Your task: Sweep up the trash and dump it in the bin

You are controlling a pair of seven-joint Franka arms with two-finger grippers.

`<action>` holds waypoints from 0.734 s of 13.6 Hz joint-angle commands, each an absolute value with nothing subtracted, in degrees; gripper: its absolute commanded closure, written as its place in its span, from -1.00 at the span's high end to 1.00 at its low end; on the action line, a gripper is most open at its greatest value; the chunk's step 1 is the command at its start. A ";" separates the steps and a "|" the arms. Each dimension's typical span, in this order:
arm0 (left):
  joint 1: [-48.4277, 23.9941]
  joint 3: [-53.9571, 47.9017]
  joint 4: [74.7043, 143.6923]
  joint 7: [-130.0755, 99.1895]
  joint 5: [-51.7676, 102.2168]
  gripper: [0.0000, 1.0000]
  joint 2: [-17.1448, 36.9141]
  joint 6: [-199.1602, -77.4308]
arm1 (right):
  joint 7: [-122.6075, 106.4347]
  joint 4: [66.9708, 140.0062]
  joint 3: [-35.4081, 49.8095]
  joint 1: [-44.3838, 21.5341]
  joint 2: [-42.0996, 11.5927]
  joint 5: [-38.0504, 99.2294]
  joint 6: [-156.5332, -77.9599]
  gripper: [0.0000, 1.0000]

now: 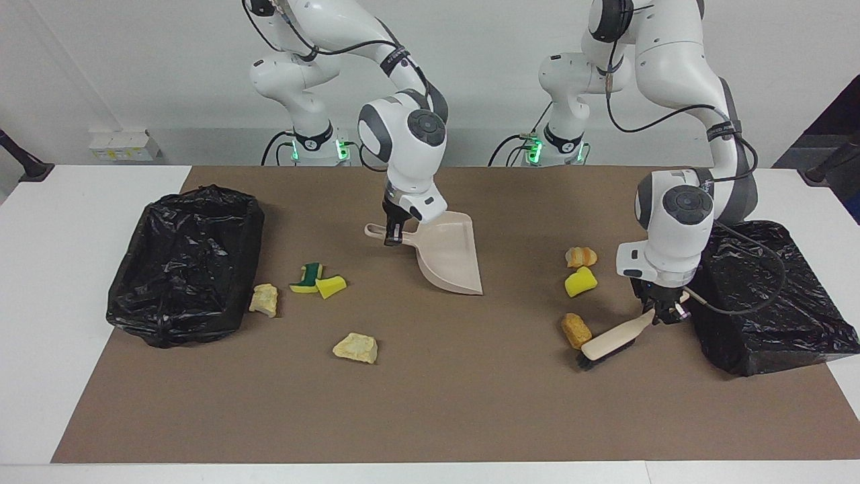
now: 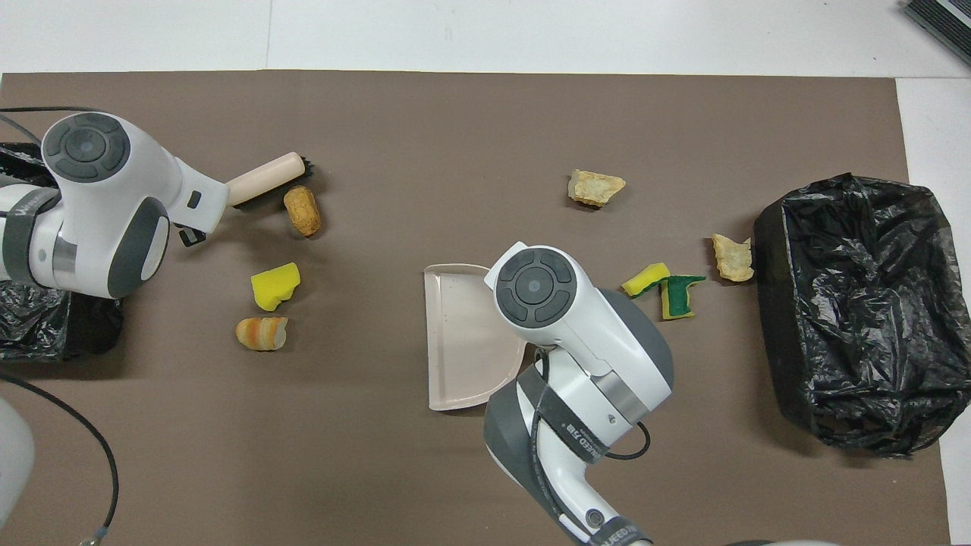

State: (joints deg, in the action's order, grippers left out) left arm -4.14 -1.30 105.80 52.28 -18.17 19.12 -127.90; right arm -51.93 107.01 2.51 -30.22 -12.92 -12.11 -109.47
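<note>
My left gripper [image 1: 662,312] is shut on the handle of the beige hand brush [image 1: 608,343]. The brush's bristles rest on the mat right beside a brown bread-like scrap [image 1: 576,331]. A yellow sponge chunk [image 1: 580,282] and an orange striped piece [image 1: 581,256] lie nearer the robots. My right gripper [image 1: 393,235] is shut on the handle of the beige dustpan [image 1: 447,259], which is tilted with its lip down mid-table. A green-and-yellow sponge [image 1: 309,274], a yellow chunk [image 1: 330,286] and two pale lumps [image 1: 264,299] [image 1: 355,347] lie toward the right arm's end.
A black-bagged bin [image 1: 185,262] stands at the right arm's end of the brown mat, close to one pale lump. A second black-bagged bin [image 1: 766,296] stands at the left arm's end, beside my left gripper. The mat's edge [image 2: 455,73] runs farthest from the robots.
</note>
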 commanded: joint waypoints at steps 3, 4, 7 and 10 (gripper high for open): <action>-6.50 -0.97 120.39 52.03 -19.16 -1.00 6.35 -121.48 | -50.89 107.67 2.81 -29.97 -12.74 -13.27 -109.78 -1.00; -6.85 -1.05 122.41 51.51 -19.07 -1.00 3.89 -119.99 | -50.89 107.67 2.81 -29.97 -12.74 -13.27 -109.78 -1.00; -9.22 -1.23 123.05 44.60 -18.64 -1.00 0.01 -115.25 | -50.89 107.67 2.81 -29.97 -12.66 -13.27 -109.69 -1.00; -10.02 -1.23 123.31 31.42 -18.54 -1.00 -4.56 -106.73 | -50.89 107.67 2.81 -29.97 -12.66 -13.27 -109.69 -1.00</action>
